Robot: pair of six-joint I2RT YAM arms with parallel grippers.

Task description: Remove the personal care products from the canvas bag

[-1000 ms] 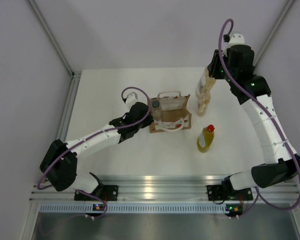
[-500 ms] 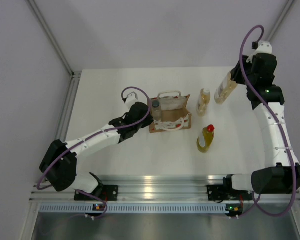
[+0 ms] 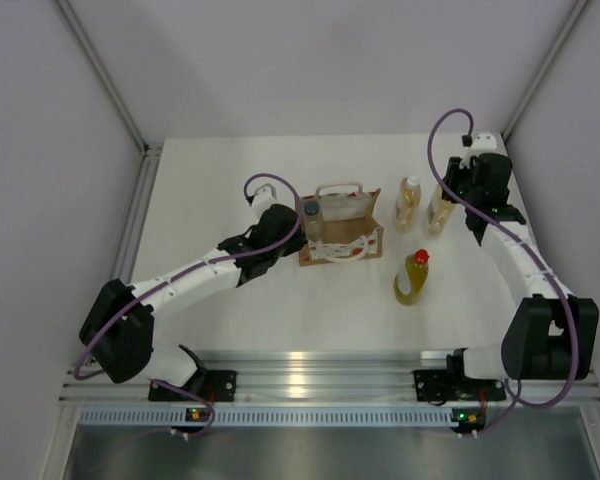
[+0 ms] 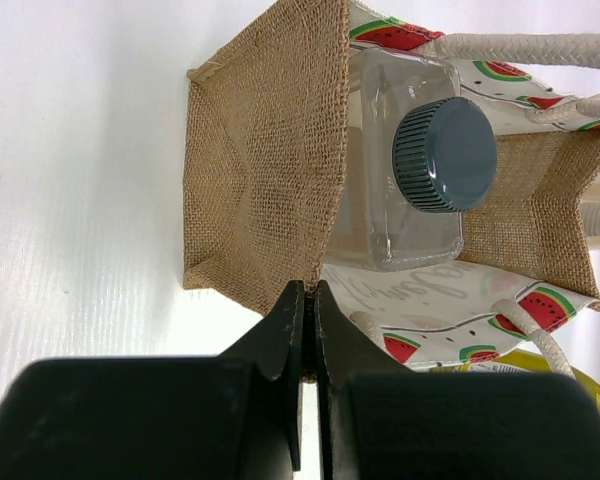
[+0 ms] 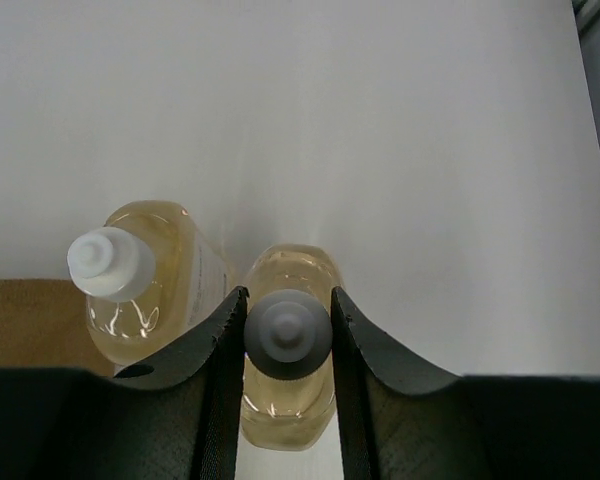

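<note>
R jaws are clamped on the held amber bottle [image 5: 285, 400], one finger on each side of its white cap, seen from straight above by the wrist cam. The bottle is upright; whether its base is on the bench [image 3: 230, 180] can't be told. Just beside it, on the bag side, stands the second amber bottle [image 5: 145, 300], also white-capped, not gripped. Both are at the far right of the bench, w/ the right arm [image 3: 510, 250] reaching along the R edge. The yellow bottle [image 3: 412, 278] w/ red cap stands nearer the bases, apart from both.

L jaws are together, tips at the near corner of the canvas bag [image 4: 265, 150]; whether cloth is pinched between them can't be told. The clear bottle [image 4: 405, 215] w/ dark grey cap is inside the bag, upright. The left arm [image 3: 200, 270] stretches to the bag's L side, mid-bench.
</note>
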